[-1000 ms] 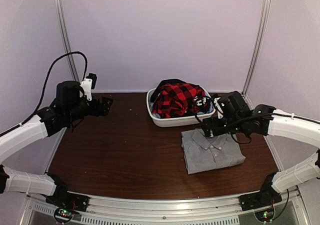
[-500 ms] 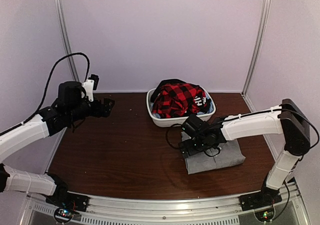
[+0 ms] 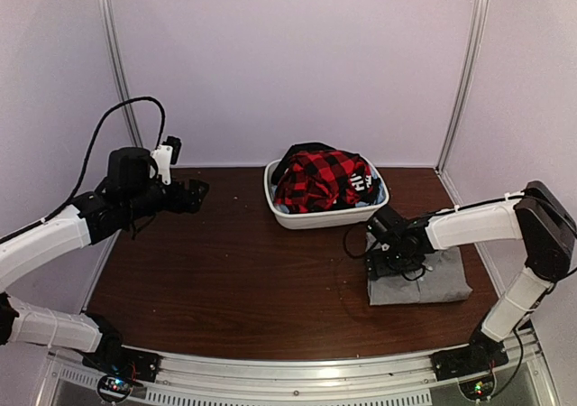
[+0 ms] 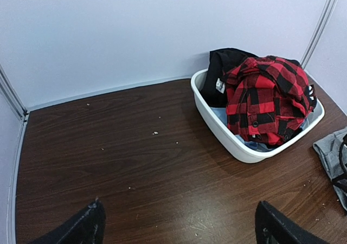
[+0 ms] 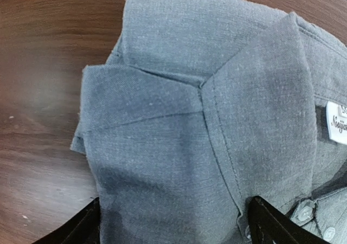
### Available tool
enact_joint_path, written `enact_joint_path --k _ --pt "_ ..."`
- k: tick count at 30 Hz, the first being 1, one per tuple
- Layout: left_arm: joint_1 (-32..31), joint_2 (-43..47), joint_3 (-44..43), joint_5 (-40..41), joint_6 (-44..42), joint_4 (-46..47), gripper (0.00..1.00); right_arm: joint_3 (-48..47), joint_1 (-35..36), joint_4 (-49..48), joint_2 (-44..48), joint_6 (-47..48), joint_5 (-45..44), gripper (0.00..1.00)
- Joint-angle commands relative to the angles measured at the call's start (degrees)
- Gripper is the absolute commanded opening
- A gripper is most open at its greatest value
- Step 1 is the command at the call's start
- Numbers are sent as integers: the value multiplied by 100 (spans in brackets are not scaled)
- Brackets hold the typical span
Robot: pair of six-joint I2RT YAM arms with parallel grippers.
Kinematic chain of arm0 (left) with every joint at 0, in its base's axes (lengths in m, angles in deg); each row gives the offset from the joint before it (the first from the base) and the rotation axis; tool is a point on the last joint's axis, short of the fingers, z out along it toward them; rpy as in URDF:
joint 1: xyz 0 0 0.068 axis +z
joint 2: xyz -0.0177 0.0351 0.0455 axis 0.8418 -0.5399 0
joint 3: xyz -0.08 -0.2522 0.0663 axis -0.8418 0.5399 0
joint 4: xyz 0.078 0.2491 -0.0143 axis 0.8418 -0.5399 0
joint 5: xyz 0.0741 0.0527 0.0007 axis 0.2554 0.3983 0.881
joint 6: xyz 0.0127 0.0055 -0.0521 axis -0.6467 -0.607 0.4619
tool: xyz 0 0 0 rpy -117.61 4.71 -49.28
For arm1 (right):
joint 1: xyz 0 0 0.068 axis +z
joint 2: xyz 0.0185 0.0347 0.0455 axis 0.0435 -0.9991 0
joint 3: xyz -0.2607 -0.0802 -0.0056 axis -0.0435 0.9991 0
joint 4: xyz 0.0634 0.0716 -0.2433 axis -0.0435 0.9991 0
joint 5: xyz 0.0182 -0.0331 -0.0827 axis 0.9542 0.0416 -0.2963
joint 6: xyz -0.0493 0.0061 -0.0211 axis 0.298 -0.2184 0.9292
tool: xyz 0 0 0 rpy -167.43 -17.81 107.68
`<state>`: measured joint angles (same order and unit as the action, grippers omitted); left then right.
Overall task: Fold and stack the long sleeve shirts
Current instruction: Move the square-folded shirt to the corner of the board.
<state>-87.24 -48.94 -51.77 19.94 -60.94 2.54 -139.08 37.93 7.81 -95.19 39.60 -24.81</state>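
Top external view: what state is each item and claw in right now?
white tub: upright, full.
red-and-black check flannel: unfolded, heaped in white tub.
grey shirt: folded, flat on table.
left claw: open, empty, above table.
right claw: open, over grey shirt's collar.

At the back of the table [image 3: 225,271], a little right of its middle: the tub [image 3: 317,218]. Inside the tub, heaped above the rim: the flannel shirt [image 3: 320,179]. Behind and left of that shirt, also inside the tub and draping over its far-left rim: another garment [image 4: 219,70]. In front of the tub and off to its right, lying flat on the table and apart from the tub: the folded shirt [image 3: 433,284]. Over that shirt's left, tub-side end, just in front of the tub's right corner: the right gripper [image 3: 392,257], fingers spread. Well left of the tub, level with it and above the table: the left gripper [image 3: 194,194], fingers spread, facing the tub.
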Motion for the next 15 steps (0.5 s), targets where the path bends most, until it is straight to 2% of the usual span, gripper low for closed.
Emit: enact_joint_path --k 1,8,15 --pt "20 -41 -194 -74 57 93 98 442 -501 234 375 218 -175 89" --pt "20 -50 -210 -27 44 46 98 702 -1183 196 694 568 18 89" --pt "20 -35 -247 57 -2 -45 98 636 -1509 333 391 536 -22 89"
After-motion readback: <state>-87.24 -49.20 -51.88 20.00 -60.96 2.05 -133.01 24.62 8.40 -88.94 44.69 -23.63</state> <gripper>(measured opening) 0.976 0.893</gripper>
